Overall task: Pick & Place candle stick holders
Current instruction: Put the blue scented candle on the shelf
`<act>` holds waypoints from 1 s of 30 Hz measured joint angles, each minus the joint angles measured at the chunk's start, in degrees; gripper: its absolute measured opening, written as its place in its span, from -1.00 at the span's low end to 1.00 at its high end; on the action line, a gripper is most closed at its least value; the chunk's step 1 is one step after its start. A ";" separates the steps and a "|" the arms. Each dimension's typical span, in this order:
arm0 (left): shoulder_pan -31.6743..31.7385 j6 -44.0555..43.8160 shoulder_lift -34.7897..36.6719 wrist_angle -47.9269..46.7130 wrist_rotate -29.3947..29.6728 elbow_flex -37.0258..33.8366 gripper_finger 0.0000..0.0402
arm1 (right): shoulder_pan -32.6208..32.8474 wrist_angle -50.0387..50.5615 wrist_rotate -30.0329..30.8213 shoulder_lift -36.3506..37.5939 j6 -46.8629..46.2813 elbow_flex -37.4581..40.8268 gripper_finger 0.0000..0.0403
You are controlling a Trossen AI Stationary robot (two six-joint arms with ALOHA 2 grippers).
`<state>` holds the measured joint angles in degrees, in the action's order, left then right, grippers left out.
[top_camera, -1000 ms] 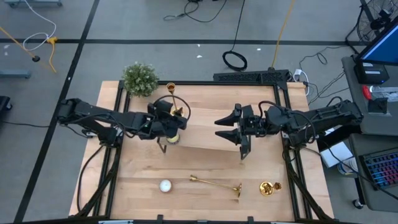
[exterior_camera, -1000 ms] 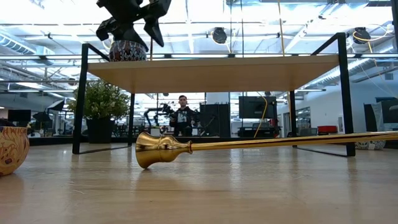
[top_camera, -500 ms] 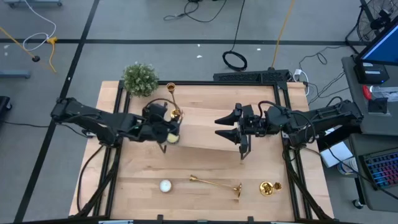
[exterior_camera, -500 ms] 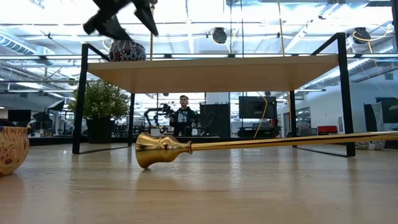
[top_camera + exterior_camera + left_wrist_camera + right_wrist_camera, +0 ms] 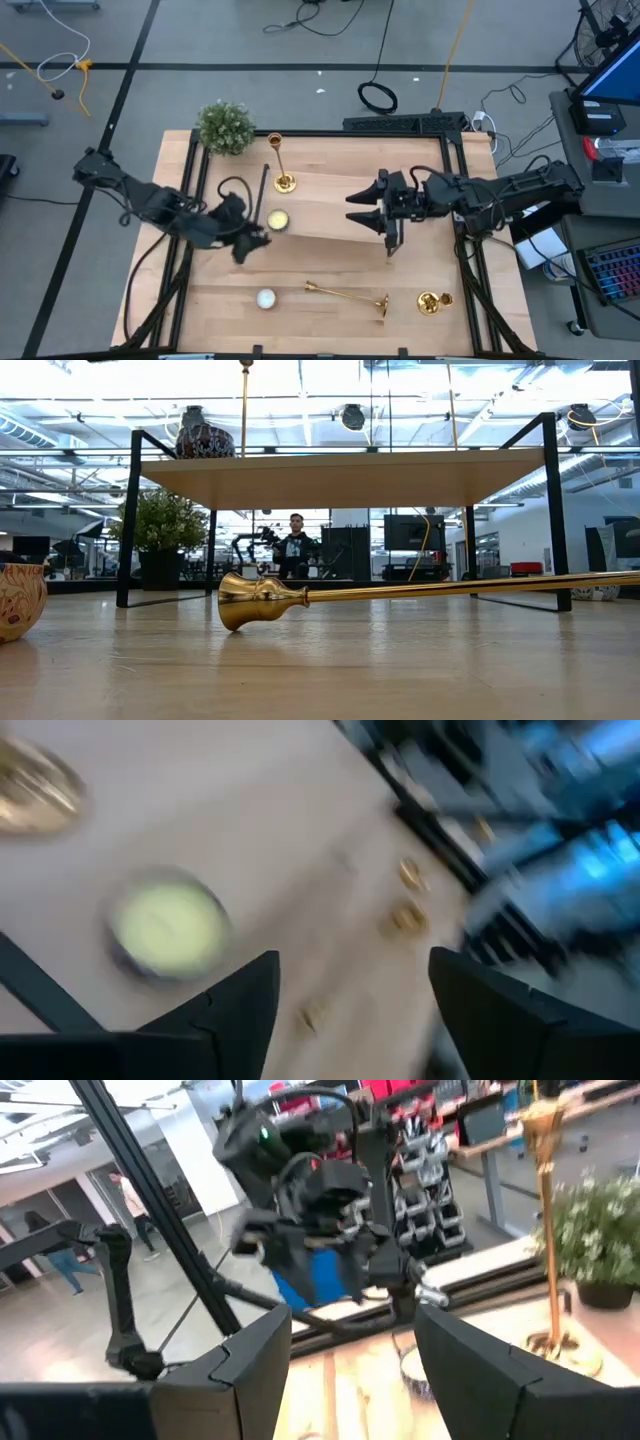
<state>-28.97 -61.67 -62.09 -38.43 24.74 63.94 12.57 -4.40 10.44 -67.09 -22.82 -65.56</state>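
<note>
Above the shelf point(image 5: 330, 215), left arm lower than right: left tool point(image 5: 248, 243) and right tool point(image 5: 388, 225) empty, fingers apart.

Wooden tabletop point(image 5: 330, 310) carries a black-framed wooden shelf point(image 5: 340, 200).

On shelf: upright gold candlestick point(image 5: 281, 165), patterned candle pot point(image 5: 277, 221).

On tabletop, near edge: white tealight point(image 5: 265, 298), gold candlestick lying flat point(image 5: 347, 295), third gold holder point(image 5: 433, 301). Potted plant point(image 5: 225, 127) at far-left corner.

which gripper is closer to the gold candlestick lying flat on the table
Left. The right gripper hangs well behind and above the lying gold candlestick, toward its base end. The left gripper sits closer, beyond its cup end.
</note>
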 joint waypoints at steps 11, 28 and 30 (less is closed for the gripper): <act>-6.58 -1.22 -0.53 -9.06 -13.78 0.00 -0.08 | 5.83 11.34 -0.26 -4.62 -14.37 0.02 -0.16; -13.44 -0.22 -4.80 -13.94 -6.63 0.00 -0.48 | 13.68 5.29 -5.21 -11.56 -22.61 0.02 -0.99; -13.91 -0.57 -5.47 -14.66 -6.54 0.00 -0.51 | 14.15 5.24 -8.50 -11.54 -24.76 0.02 -0.97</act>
<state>-42.88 -62.24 -67.55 -53.09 18.19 63.94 26.72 0.84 1.95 -78.63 -47.59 -65.54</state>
